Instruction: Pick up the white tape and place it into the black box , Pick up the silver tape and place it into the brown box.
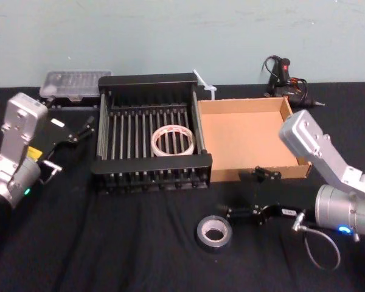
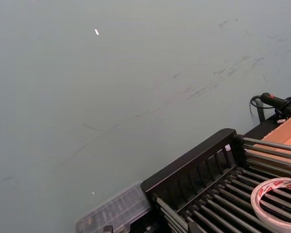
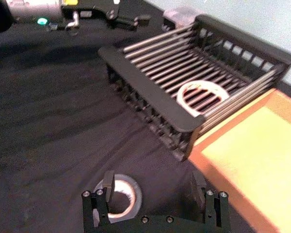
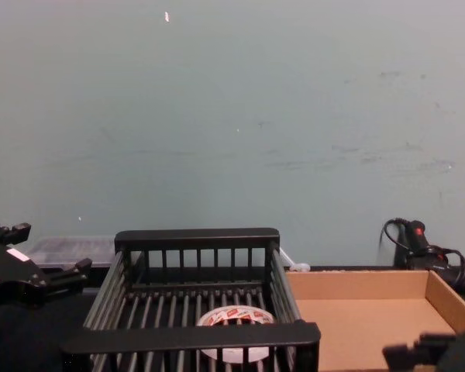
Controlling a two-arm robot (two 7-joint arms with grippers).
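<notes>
Lying flat on the black table [image 1: 140, 243] in the lower middle of the head view, the silver tape [image 1: 213, 232] is the roll not yet boxed, with its hole facing up, so no side of it offers a better grip than another. The right gripper [image 1: 247, 196] sits just to its right in that view, between the tape and the front wall of the brown box [image 1: 249, 135], its fingers spread open and holding nothing; in the right wrist view one finger [image 3: 108, 187] crosses in front of the roll while the other stands clear beside it, so the gripper [image 3: 153, 190] seems to need a short shift toward the tape to straddle its rim. The right arm is plainly the nearer one. The left gripper [image 1: 69, 148] hangs open and empty at the left of the head view, beside the black box [image 1: 151, 162] and well apart from the silver roll. The white tape [image 1: 173, 140] already lies on the bars inside the black box, toward its right half. The brown box is empty and close behind the gripper, so the carry should be short, and only its low front wall must be cleared. A clear case [image 1: 73, 84] and a corded tool [image 1: 287, 79] sit at the table's far edge, out of the way.
</notes>
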